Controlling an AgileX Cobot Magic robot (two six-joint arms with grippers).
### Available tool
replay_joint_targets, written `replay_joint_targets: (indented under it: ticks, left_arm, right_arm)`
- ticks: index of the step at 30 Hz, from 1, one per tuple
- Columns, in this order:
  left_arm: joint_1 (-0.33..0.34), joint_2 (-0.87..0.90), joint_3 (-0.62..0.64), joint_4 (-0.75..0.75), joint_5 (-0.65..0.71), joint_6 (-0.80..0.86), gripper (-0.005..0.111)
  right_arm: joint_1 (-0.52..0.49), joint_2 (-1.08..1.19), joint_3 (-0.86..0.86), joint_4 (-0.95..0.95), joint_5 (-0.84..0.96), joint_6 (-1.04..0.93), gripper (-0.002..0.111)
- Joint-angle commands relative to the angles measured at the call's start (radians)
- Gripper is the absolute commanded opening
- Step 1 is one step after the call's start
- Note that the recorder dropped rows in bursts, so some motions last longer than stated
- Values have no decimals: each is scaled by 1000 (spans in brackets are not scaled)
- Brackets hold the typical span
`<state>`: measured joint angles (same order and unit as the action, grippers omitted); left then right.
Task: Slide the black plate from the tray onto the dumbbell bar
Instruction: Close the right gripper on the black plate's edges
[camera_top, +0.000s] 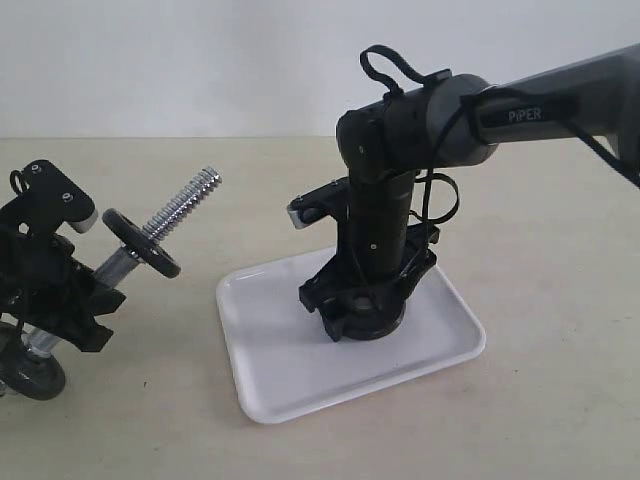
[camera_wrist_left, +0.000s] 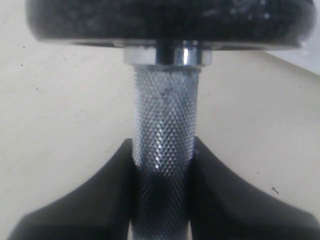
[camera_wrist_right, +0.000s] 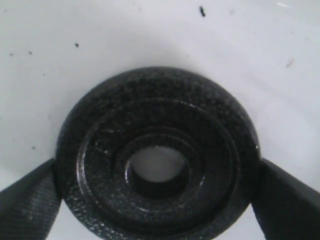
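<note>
Exterior view, "PiPER" on right arm (camera_top: 530, 112), right tool (camera_wrist_right: 157, 195) flanking black plate (camera_wrist_right: 157, 155), grip unclear, left tool (camera_wrist_left: 161, 200) clenching dumbbell bar (camera_wrist_left: 162, 135).

Robot lab bench, bare beige tabletop (camera_top: 560, 400), plain white wall (camera_top: 200, 60), staged props

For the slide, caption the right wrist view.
Gripper fingers flank the black plate lying flat on the white tray.

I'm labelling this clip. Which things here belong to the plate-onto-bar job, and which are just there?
Job: plate on tray; bar, held tilted by left gripper; right gripper, fingers flanking the plate.

Just there: table; disc already on the bar.
</note>
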<state>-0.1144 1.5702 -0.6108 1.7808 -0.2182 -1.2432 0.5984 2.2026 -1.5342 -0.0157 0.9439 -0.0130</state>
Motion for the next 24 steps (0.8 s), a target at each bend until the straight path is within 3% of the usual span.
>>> replay_joint_targets:
  ticks: [1,12,18,24]
  left_arm:
    - [0,-57,-42,-36,-13,-4,4]
    - [0,-57,-42,-36,-9,-4,4]
    - [0,-57,-42,-36,-9,-4,4]
    - [0,-57,-42,-36,-17,-4,4]
  right_arm:
    - [1,58,20,-13,-61,13,0]
    - [1,38,20,1,-38,-9,0]
    - [1,-30,17,158,-34,-118,0]
    - [-1,-96,17,164,-23,-128,0]
